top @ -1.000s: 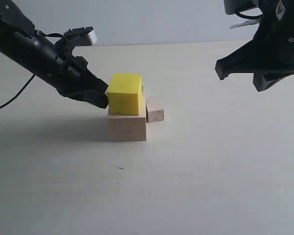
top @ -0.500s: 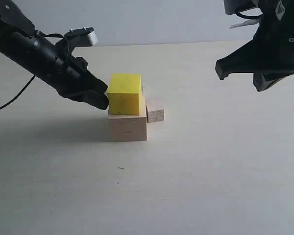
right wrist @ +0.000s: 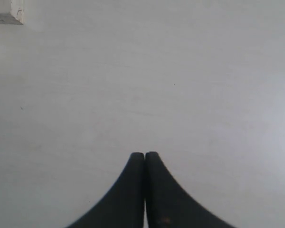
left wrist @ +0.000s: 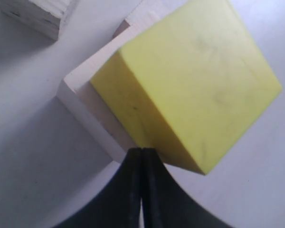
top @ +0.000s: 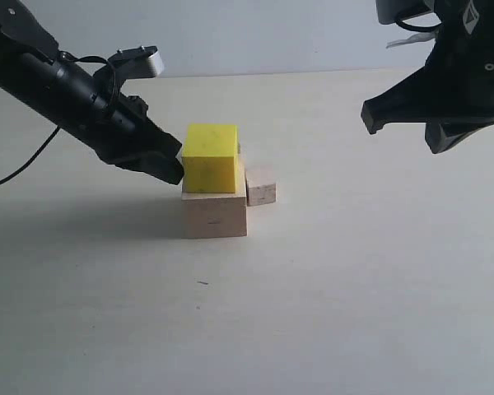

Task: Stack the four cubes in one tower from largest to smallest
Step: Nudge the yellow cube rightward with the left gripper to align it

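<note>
Exterior and wrist views of a partly built tower. The yellow cube [top: 211,158] sits on the large wooden cube [top: 214,216], which rests on the tabletop [top: 354,288]. The small wooden cube [top: 261,184] stands on the tabletop just beside the stack, on its far right. The left wrist view shows another pale cube [left wrist: 38,14] at the frame's corner; which of the two smaller cubes it is cannot be told.

The left fingers [top: 170,169] are pressed together, holding nothing, with their tips against the lower edge of the yellow cube's side, where it meets the large cube. The right fingers [top: 379,111] are likewise together and empty, raised well apart from the cubes.

In the left wrist view the yellow cube [left wrist: 194,80] appears turned slightly on its base, leaving a strip of bare wood [left wrist: 85,95] along one side.

Hazards, as judged:
- A nudge from the closed tips, applied low and off-centre, may spin the yellow cube further instead of squaring it.
- Too firm a push could slide it over the far edge.
- If the tips catch the large cube, the whole stack may shift into the small cube beside it.
- A skewed yellow layer would leave a poor seat for the two remaining cubes.
</note>
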You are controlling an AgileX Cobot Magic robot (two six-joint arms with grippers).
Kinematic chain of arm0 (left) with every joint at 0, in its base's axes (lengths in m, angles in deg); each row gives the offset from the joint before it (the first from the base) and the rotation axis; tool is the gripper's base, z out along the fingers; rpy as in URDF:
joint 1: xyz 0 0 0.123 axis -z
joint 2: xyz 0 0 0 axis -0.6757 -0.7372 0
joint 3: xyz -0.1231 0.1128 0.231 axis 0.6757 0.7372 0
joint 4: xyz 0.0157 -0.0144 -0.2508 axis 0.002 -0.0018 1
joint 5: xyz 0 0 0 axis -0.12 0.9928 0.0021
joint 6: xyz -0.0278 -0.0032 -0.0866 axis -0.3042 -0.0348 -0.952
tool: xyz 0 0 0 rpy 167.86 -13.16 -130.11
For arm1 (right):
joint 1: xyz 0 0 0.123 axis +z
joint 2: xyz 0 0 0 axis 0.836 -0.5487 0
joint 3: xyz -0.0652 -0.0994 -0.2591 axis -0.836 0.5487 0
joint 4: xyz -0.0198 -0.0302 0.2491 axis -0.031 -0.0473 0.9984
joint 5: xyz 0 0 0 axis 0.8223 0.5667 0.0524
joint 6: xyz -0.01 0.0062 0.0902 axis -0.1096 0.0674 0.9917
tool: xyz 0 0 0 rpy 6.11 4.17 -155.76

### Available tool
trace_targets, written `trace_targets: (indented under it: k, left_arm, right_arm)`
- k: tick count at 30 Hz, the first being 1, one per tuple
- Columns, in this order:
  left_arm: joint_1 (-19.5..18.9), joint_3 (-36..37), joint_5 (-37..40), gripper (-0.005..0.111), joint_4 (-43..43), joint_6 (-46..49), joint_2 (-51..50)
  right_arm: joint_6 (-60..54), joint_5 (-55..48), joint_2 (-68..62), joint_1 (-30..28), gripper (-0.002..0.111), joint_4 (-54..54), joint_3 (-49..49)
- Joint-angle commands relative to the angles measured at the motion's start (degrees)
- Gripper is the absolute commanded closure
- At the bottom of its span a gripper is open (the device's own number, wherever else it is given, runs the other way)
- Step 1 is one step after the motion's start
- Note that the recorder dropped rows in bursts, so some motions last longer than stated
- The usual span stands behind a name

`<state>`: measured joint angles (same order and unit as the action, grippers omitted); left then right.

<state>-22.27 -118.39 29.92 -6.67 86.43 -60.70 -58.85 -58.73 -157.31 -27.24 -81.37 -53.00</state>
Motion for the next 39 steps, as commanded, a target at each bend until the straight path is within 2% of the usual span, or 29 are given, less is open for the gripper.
trace_targets:
  k: [1, 39]
  left_arm:
    - [-0.2, 0.1, 0.6, 0.107, 0.9, 0.2, 0.0]
    - [-0.2, 0.1, 1.6, 0.107, 0.9, 0.3, 0.0]
  right_arm:
    - [-0.2, 0.6, 0.5, -0.3, 0.108, -0.7, 0.3]
    - [-0.4, 0.6, 0.5, -0.3, 0.108, -0.7, 0.3]
